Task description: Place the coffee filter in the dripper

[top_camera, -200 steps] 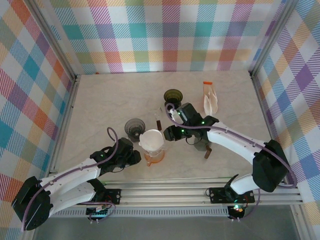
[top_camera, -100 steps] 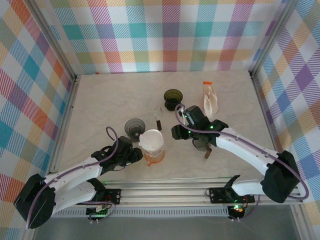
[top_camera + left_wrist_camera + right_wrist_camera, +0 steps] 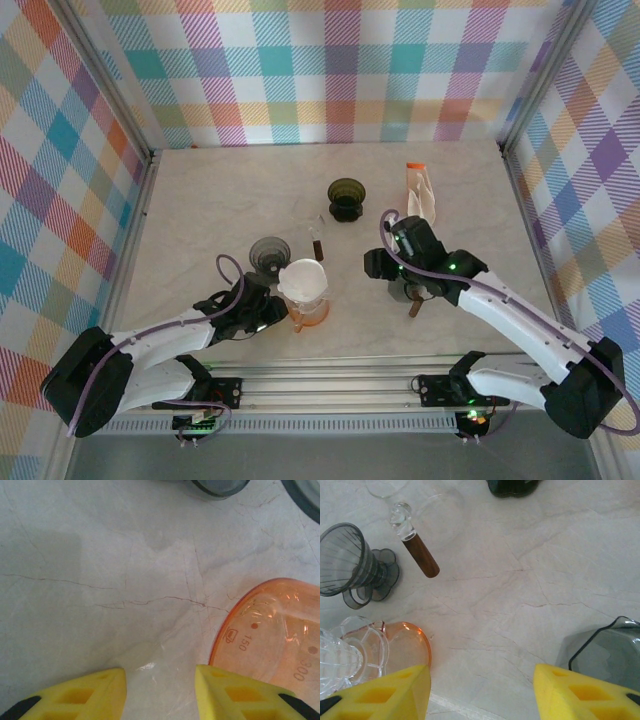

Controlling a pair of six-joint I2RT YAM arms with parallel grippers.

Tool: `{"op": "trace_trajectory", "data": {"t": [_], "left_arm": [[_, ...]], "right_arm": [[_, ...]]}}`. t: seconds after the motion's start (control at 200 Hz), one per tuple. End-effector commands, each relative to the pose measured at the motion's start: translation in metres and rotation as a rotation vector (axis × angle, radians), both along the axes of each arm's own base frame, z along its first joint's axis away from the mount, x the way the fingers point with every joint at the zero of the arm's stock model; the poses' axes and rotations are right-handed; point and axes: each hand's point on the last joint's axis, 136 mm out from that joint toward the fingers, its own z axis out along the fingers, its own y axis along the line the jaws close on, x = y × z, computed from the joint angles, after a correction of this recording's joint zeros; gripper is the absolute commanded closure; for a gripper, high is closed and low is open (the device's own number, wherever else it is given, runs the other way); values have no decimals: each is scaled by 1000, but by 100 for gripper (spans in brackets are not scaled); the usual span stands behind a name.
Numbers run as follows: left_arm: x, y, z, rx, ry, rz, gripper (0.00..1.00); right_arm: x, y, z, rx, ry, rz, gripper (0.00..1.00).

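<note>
Marble table (image 3: 200, 200): orange beaker (image 3: 272, 630) reads 150, 300; left gripper (image 3: 160, 682), right gripper (image 3: 482, 680) wide.

left arm (image 3: 160, 345): stretched low, reaching forward and to the right
left gripper (image 3: 272, 316): yellow fingers (image 3: 75, 697) apart, nothing between them
right arm (image 3: 515, 315): bent, reaching forward and to the left
right gripper (image 3: 378, 268): yellow fingers (image 3: 380, 690) spread wide, empty, aimed downward
</note>
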Motion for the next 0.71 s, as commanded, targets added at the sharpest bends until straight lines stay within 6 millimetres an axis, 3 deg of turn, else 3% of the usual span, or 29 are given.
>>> {"op": "trace_trajectory", "data": {"t": [0.0, 0.32, 0.7], "left_arm": [[12, -28, 13, -101, -57, -26, 58], [7, -43, 17, -120, -54, -50, 59], [8, -63, 29, -165, -77, -79, 69]], "right_arm": [[-3, -12, -3, -9, 9, -36, 44], [-5, -25, -5, 3, 11, -68, 44], [-7, -29, -9, 12, 17, -75, 45]]}}
